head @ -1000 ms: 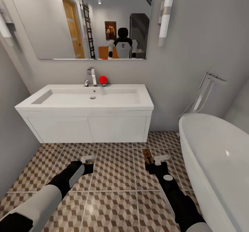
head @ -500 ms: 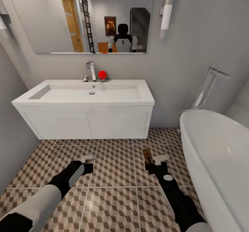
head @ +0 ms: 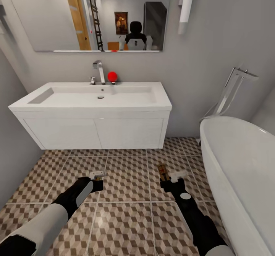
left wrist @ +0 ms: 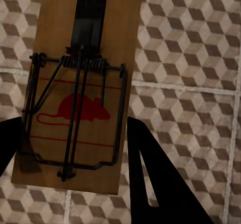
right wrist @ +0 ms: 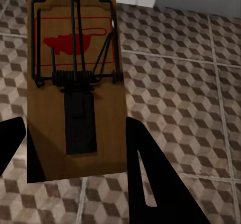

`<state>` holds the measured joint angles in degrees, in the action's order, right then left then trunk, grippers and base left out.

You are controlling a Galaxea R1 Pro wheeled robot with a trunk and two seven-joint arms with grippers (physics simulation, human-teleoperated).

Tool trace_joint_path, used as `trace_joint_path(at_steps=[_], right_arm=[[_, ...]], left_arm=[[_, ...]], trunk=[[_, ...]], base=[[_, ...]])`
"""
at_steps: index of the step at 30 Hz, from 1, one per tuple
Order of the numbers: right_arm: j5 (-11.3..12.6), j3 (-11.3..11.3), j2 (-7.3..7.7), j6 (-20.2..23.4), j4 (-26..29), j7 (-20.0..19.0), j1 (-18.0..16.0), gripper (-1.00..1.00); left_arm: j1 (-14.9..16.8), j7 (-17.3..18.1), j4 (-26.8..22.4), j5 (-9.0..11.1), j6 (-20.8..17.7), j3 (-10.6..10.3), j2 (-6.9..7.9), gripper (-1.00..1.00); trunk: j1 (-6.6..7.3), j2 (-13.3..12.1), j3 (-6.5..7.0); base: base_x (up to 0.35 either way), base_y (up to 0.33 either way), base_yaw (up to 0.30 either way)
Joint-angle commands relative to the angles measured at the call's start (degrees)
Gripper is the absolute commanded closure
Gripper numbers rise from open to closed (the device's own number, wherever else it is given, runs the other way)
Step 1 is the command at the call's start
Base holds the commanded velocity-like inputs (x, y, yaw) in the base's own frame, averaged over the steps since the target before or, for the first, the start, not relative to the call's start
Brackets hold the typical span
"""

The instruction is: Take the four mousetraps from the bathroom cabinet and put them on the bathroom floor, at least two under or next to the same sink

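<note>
Both arms are seen as white upper sleeves giving way to black forearms. A pale grey panel is set into the black casing of the left arm [head: 78,196], and a small round grey disc is mounted on the right arm [head: 186,196]. Each wrist is capped by a small white block. The fingers [left wrist: 150,174] are rendered as flat black tapering blades.

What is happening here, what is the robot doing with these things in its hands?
A two-armed robot faces a white rectangular sink on a plain white vanity, beside a big oval white bathtub. Each gripper holds a small brown wooden mousetrap with dark metal parts: the left gripper clamps one, the right gripper the other. Both hang above the floor of brown and cream cube-pattern tiles in front of the sink; neither trap lies on the floor yet.
</note>
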<state>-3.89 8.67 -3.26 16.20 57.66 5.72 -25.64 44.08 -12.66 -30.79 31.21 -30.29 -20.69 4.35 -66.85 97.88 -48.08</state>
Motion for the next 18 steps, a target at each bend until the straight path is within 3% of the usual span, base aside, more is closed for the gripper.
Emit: trace_joint_path(at_steps=[1,5,11,18], right_arm=[[-0.4,0.11,0.01,0.41,0.09,0.25,-0.03,1.0],[-0.35,0.11,0.01,0.41,0.09,0.25,-0.03,1.0],[-0.36,0.11,0.01,0.41,0.09,0.25,-0.03,1.0],[-0.33,0.11,0.01,0.41,0.09,0.33,-0.03,1.0]], left_arm=[[0.04,-0.43,-0.19,0.41,-0.24,-0.41,0.08,1.0],[0.04,-0.39,-2.4,0.43,-0.97,-0.36,0.1,1.0],[0.04,-0.61,-11.84,0.37,-9.87,-0.33,0.32,1.0],[0.04,-0.84,-17.3,0.35,-13.13,-0.28,1.22,1.0]], trunk=[[-0.22,0.44,-0.33],[-1.1,2.05,-1.41],[-2.42,4.45,-3.04],[-3.95,7.26,-4.94]], base=[[0.0,0.0,0.0],[0.0,0.0,0.0],[0.0,0.0,0.0],[0.0,0.0,0.0]])
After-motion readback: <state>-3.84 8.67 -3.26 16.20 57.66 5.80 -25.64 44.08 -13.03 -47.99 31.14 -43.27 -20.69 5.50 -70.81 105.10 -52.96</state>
